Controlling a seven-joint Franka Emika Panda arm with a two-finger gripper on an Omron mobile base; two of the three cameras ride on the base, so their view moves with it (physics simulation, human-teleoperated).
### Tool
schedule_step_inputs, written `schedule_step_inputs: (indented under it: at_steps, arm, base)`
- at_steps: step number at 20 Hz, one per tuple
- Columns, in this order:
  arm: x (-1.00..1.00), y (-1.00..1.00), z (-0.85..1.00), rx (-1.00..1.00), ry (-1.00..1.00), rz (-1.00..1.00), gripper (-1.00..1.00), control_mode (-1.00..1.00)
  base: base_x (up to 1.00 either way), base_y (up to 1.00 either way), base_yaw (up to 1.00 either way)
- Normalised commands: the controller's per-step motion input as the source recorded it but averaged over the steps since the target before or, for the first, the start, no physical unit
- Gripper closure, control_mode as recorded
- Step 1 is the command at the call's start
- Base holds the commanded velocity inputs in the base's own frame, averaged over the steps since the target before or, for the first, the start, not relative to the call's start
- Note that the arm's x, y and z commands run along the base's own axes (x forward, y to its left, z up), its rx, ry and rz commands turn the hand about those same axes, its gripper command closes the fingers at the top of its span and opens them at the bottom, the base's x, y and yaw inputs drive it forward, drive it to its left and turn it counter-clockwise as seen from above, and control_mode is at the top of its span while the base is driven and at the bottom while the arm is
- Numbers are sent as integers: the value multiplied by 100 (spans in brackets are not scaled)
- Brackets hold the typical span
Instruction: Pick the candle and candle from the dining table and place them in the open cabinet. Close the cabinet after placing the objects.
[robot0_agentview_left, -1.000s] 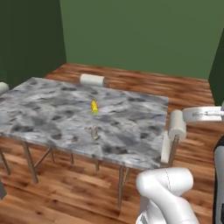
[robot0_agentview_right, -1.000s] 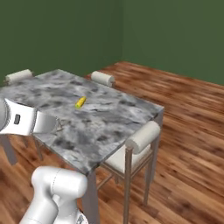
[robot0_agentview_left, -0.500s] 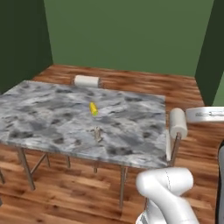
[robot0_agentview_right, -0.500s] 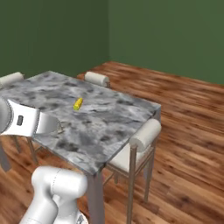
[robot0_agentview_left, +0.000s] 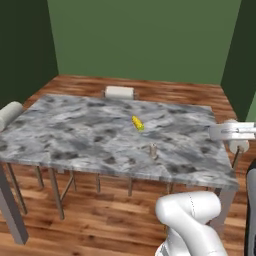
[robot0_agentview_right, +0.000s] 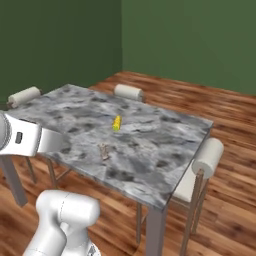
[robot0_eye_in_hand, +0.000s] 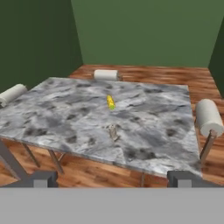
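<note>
The bench is a large rectangular slab of grey-white marbled stone on thin grey metal legs, standing on a wooden plank floor in front of green walls. Near the middle of its top, toward the robot's side, the two candles stand so close together that they read as one small greyish-tan and cream lump; in the right base view they show at and in the hand view at, too small to tell whether they touch. Just beyond them, nearer the far edge, lies a yellow corn cob, well clear of the candles and flat on the stone. Chairs with pale rolled backrests sit around the bench: one at the far side, one at the left end, and one at the right end. The tool hangs short of the near edge of the bench, its two dark fingertips set far apart at the bottom of the hand view, wide and with nothing between them, looking across the stone at the candles ahead. The white arm rises at the lower right of the left base view.
</note>
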Motion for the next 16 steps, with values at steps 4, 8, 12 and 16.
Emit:
schedule_step_inputs:
  at_steps: [4, 8, 12, 16]
  arm:
    - [0, 0, 0, 0, 0, 0, -100, 100]
    - [0, 0, 0, 0, 0, 0, -100, 100]
    - [0, 0, 0, 0, 0, 0, -100, 100]
    - [0, 0, 0, 0, 0, 0, -100, 100]
  base:
    - [16, 34, -16]
    - [17, 4, -16]
    - [8, 0, -8]
    - [1, 0, -3]
